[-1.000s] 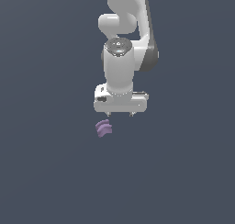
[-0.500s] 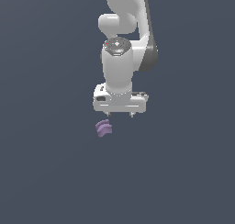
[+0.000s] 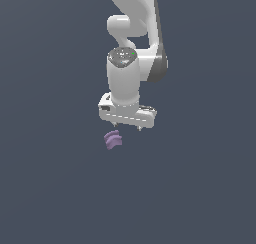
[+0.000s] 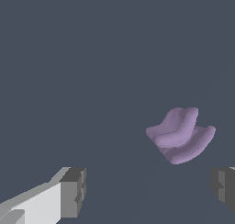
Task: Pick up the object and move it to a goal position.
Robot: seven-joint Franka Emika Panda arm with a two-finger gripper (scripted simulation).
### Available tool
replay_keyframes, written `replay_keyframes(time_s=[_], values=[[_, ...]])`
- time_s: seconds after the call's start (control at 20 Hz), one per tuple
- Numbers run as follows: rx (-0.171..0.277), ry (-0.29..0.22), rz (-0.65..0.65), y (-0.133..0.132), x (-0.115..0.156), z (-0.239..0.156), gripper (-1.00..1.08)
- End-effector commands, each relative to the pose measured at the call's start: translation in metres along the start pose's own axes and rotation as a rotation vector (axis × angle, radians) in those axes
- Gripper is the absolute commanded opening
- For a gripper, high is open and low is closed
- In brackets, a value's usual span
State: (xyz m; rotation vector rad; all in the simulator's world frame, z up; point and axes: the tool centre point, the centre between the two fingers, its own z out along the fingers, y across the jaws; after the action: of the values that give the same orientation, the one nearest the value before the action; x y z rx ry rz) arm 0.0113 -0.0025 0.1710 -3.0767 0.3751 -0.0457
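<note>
The object point(image 3: 113, 139) is a small pale-purple lump with wavy ridged edges. It lies on the dark grey floor, just below my white gripper point(image 3: 127, 126) and slightly toward the exterior view's left. In the wrist view the object point(image 4: 181, 135) lies ahead of the fingers, closer to one dark fingertip point(image 4: 223, 185) than to the other point(image 4: 73, 192). The jaws stand wide apart with nothing between them. The gripper point(image 4: 148, 189) is above the object and apart from it.
The white arm point(image 3: 132, 48) rises from the gripper to the top of the exterior view. The floor point(image 3: 50, 188) is a plain dark grey surface all around.
The gripper has shifted very slightly. The object lies where it was.
</note>
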Motion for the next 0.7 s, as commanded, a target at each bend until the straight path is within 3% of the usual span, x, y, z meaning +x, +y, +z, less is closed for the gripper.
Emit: replay_keyframes(time_s=[0.0,0.65], values=[[-0.002,-0.003,0.068,0.005,0.000,0.005,1.00],[-0.021,-0.011,0.474,0.038,0.002,0.034,1.00]])
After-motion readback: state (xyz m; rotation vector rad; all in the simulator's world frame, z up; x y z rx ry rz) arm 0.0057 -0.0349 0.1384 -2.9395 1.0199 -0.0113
